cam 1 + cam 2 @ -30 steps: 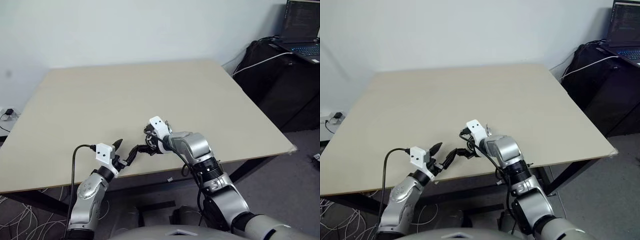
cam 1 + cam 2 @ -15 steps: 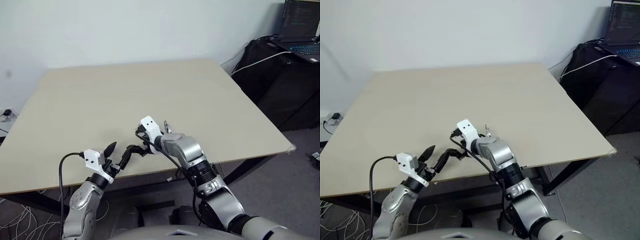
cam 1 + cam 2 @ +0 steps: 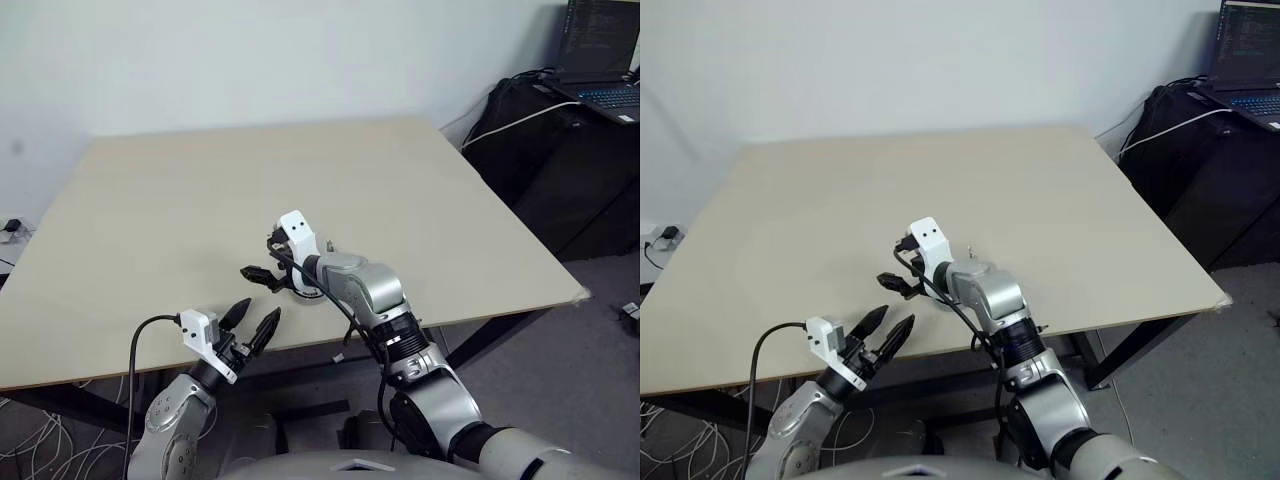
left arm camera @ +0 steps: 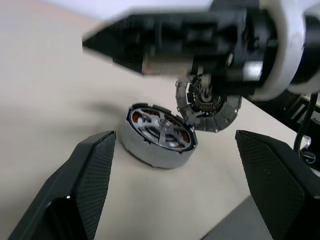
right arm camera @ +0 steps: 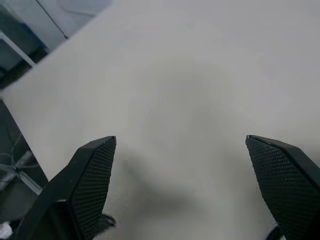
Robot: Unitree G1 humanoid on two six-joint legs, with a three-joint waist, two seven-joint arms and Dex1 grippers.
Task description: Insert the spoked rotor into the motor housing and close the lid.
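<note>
No legible text or labels

1. The right end effector [image 4: 165,37] crosses the left wrist view as a blurred dark shape and hides the upper part of the lid [image 4: 212,107].
2. In the head views the right arm covers most of the motor housing [image 3: 300,295]; the parts there are too small to tell apart.
3. In the left wrist view, whether the lid touches the motor housing [image 4: 157,135] cannot be told.
4. The laptop [image 3: 600,55] is cut off by the picture's edge.
</note>
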